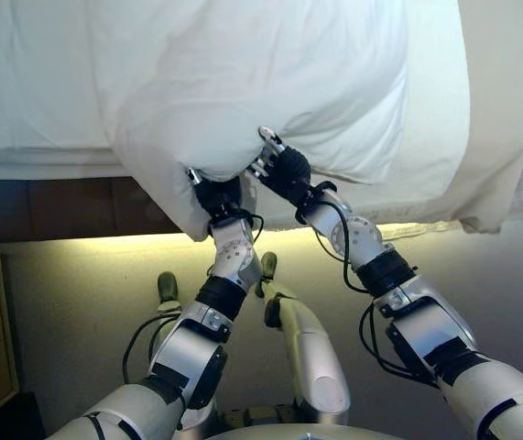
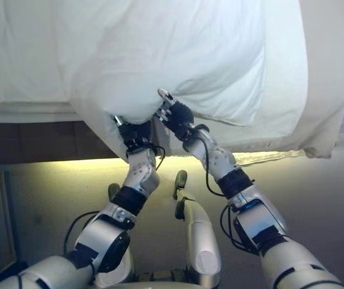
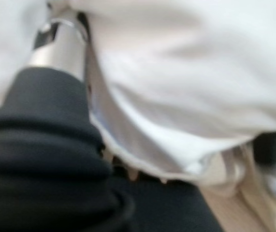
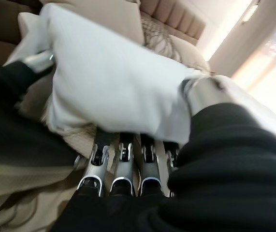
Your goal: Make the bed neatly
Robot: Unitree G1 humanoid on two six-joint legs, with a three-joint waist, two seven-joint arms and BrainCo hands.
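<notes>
**A:** What do the head views show?

**B:** A big white pillow (image 1: 261, 92) lies on the bed (image 1: 32, 82), and its near edge sticks out over the bed's side. Both arms reach up to that edge. The left hand (image 1: 213, 194) is at the pillow's low corner. The right hand (image 1: 279, 170) is just beside it, a little higher.

**A:** Can you see the fingers from up there?

**B:** Not well. The pillow covers most of them. The wrist views help more.

**A:** What does the right wrist view show?

**B:** The right hand's fingers (image 4: 121, 162) go under the pillow in a row, and the thumb (image 4: 203, 94) presses on top. The pillow is pinched between them. This view also shows a padded headboard (image 4: 176, 14) far behind, which the head views do not.

**A:** And the left wrist view?

**B:** It shows the dark cover and one silver finger (image 3: 60, 46) against the white cloth. The rest is hidden, so I cannot tell if that hand is gripping.
</notes>
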